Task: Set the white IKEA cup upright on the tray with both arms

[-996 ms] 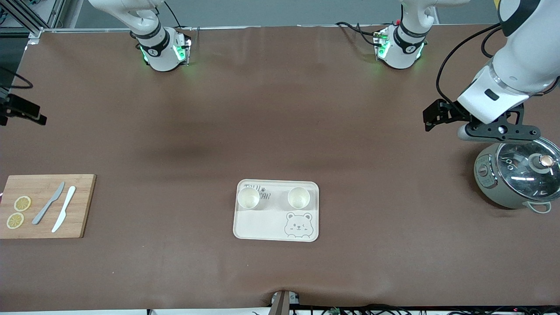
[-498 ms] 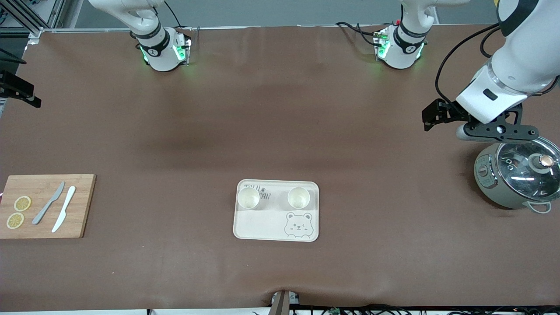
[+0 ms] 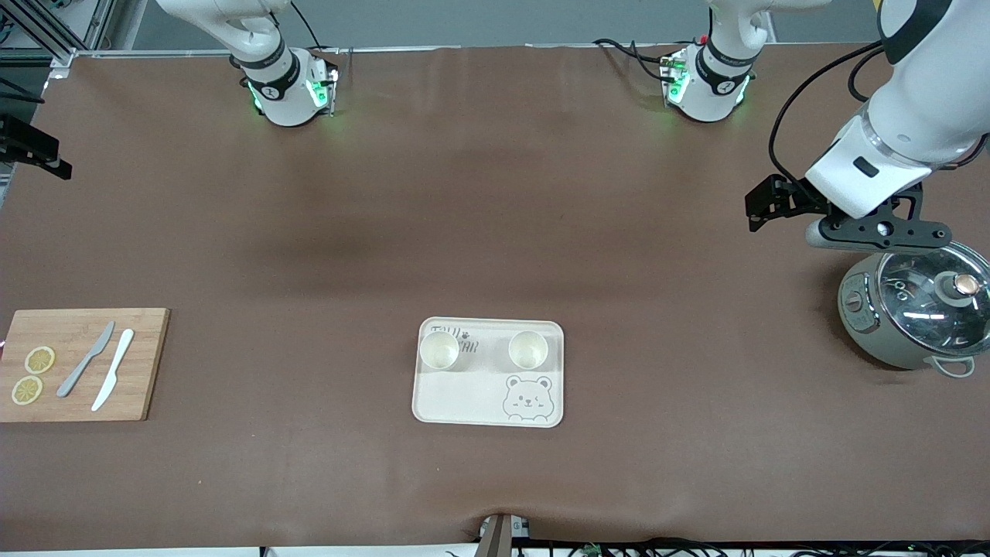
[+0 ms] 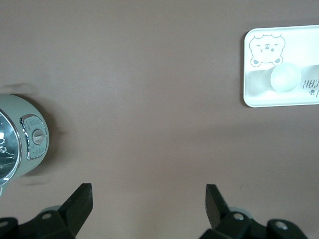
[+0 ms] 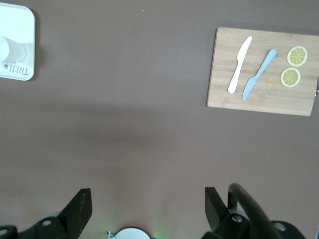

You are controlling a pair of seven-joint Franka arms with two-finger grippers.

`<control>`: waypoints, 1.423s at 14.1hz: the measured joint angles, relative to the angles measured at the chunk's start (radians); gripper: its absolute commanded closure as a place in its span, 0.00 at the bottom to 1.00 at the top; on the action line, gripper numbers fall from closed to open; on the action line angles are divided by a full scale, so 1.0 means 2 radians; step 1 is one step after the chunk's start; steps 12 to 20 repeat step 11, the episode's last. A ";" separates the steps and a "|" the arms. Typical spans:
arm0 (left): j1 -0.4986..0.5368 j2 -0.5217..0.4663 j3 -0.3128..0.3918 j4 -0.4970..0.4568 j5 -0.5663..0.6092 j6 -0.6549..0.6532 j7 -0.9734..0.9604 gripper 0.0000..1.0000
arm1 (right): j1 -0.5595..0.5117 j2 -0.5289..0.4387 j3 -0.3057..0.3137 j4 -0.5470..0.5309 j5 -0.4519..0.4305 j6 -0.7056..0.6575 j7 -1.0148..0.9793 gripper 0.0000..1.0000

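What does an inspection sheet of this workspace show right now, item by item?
Surface: brown table cover, smooth.
Job's things: tray holds two white cups, both upright, apart.
Clutter: cutting board with two knives and two lemon slices; rice cooker, lid on.
Claws: left claw open, empty, high beside the cooker; right claw open, empty, raised off toward the right arm's end.
Cables: black cable along the left arm.
Surroundings: metal framing at one table corner.

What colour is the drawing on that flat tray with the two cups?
Grey: a bear face on the cream rectangular tray, clearest in the front view.
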 measured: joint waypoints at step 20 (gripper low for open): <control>-0.004 0.001 -0.002 0.000 0.000 0.000 -0.008 0.00 | -0.001 -0.001 -0.001 0.002 -0.004 -0.008 0.000 0.00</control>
